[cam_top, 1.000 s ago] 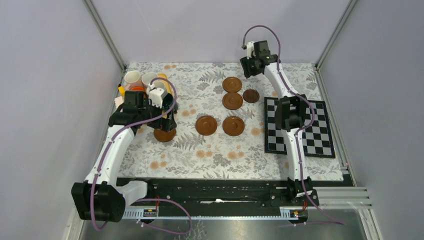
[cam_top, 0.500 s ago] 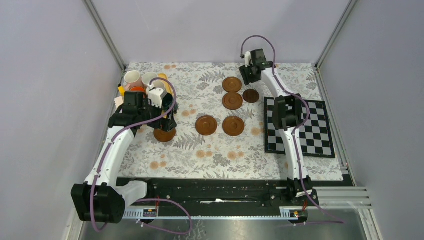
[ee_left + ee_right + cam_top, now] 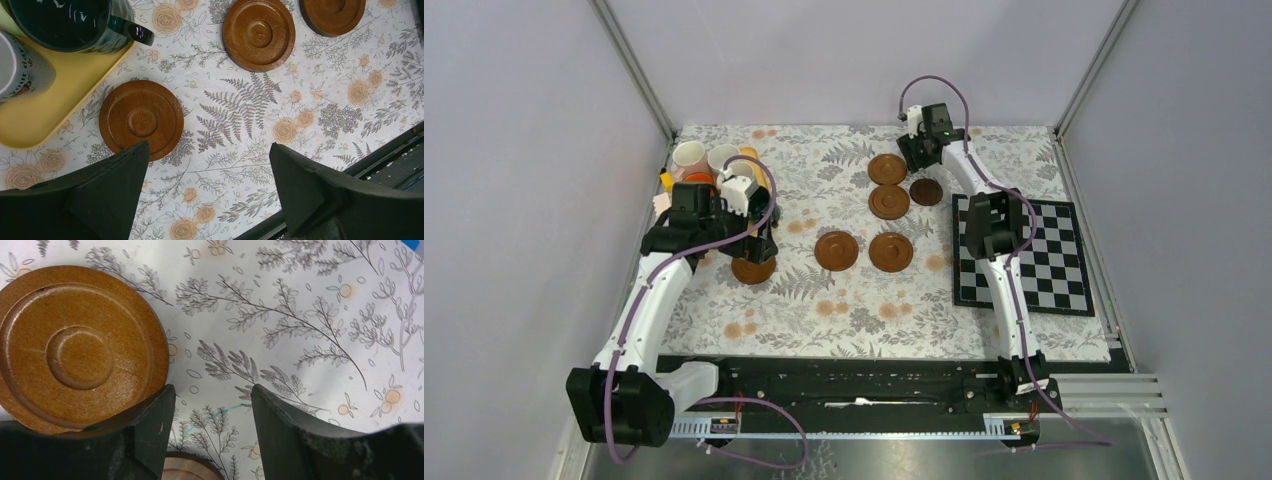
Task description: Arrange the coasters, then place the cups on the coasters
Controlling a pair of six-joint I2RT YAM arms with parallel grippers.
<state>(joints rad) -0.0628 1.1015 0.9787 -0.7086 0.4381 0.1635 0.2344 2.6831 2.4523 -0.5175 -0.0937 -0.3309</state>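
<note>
Six coasters (image 3: 889, 201) are spread on the cloth (image 3: 824, 300); cups (image 3: 689, 155) are kept on the yellow tray (image 3: 35, 115). R gripper (image 3: 212, 390) is held part-open, empty, far coaster (image 3: 75, 347) just outside one finger, prob. for nudging into line. L gripper (image 3: 208, 147) is spread wide, empty, above tray-side coaster (image 3: 141, 120).
</note>
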